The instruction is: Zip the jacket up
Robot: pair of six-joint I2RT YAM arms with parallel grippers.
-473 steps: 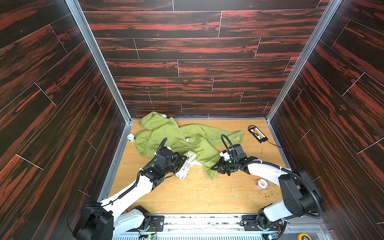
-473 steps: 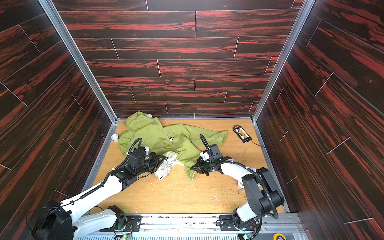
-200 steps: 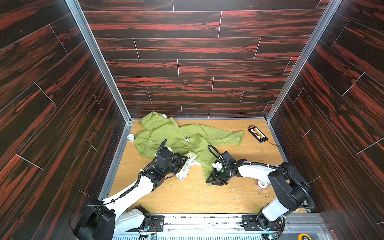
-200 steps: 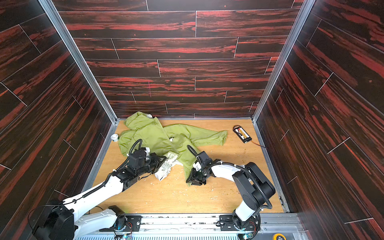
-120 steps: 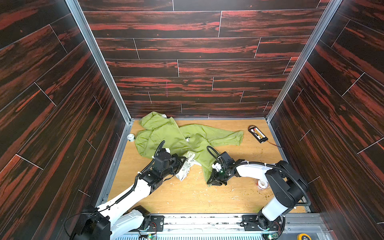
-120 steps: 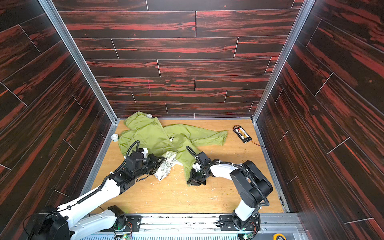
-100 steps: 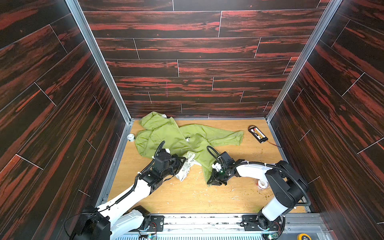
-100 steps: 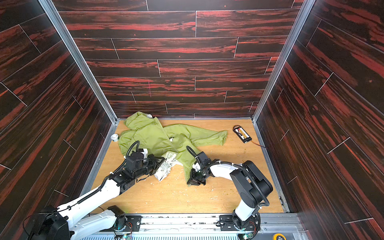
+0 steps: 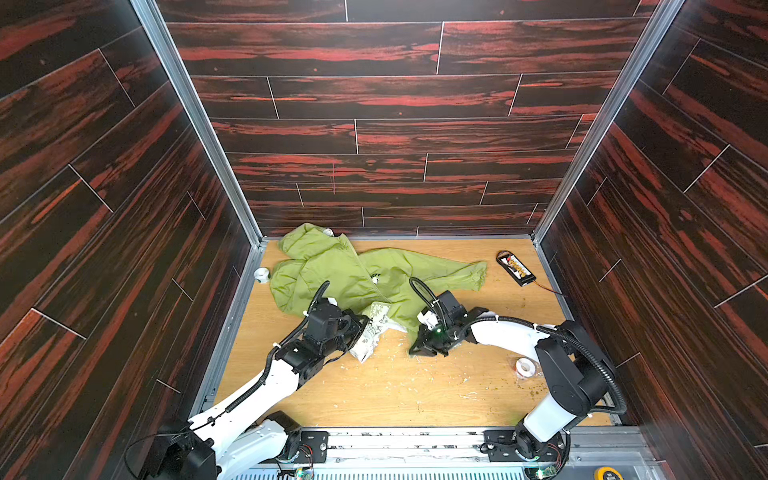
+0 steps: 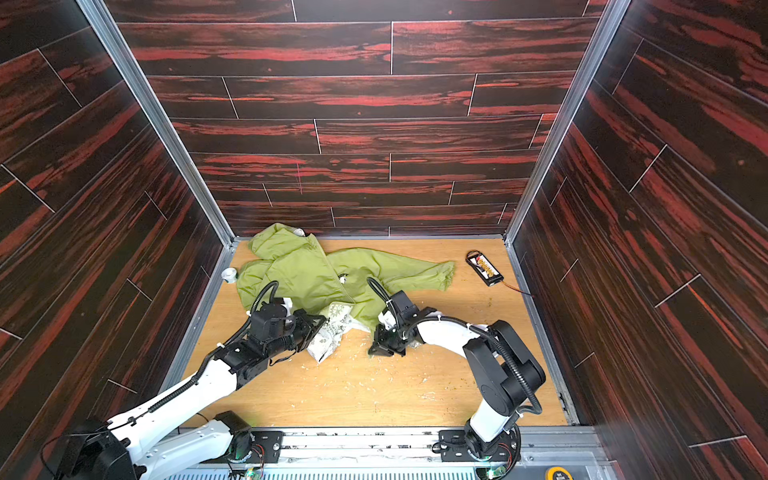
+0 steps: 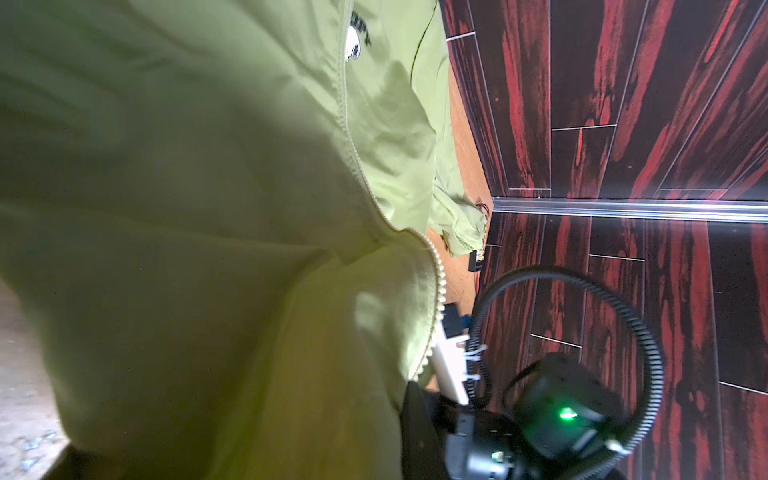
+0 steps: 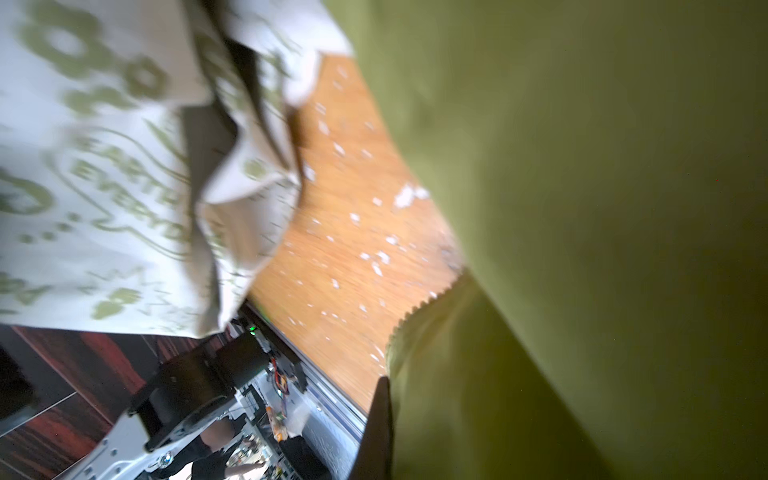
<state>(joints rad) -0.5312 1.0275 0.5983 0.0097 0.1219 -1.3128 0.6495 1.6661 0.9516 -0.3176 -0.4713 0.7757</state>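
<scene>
While left gripper [image 9: 360, 328] and right gripper [image 9: 417, 351] sit clamped on lower front edges of jacket [image 9: 332, 270], crumpled back-left on table [image 9: 395, 395]: align zipper [image 11: 351, 141] ends level, fabric taut, untwisted.

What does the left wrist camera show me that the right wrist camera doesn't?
Only the left wrist view: the jacket with its chest print, a long run of zipper teeth curving down the green front, a sleeve cuff, and the right arm's wrist with its green light.
Only the right wrist view: the white patterned lining and the fleck-strewn table.
Both: green jacket fabric filling much of the frame, and an edge of zipper teeth.
</scene>
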